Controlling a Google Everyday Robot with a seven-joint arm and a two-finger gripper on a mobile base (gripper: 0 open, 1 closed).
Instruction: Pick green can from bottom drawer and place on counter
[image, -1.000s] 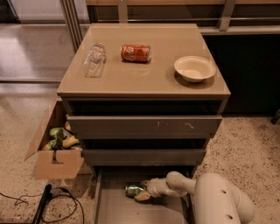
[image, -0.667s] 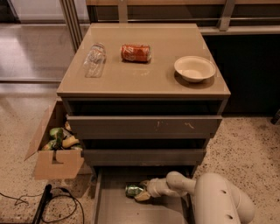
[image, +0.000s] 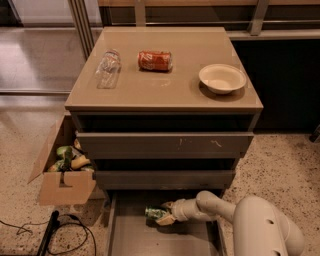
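The green can (image: 154, 213) is held in my gripper just above the grey floor of the open bottom drawer (image: 150, 240), near its back. My gripper (image: 165, 212) reaches in from the right on a white arm, and its fingers sit around the can's right end, one above and one below. The counter (image: 165, 85) is the tan top of the cabinet, well above the gripper.
On the counter lie a clear plastic bottle (image: 108, 67), a red can (image: 155, 60) on its side and a white bowl (image: 222, 78). The two upper drawers stand slightly open above the arm. An open cardboard box (image: 62, 172) of items sits on the floor at the left, with cables in front of it.
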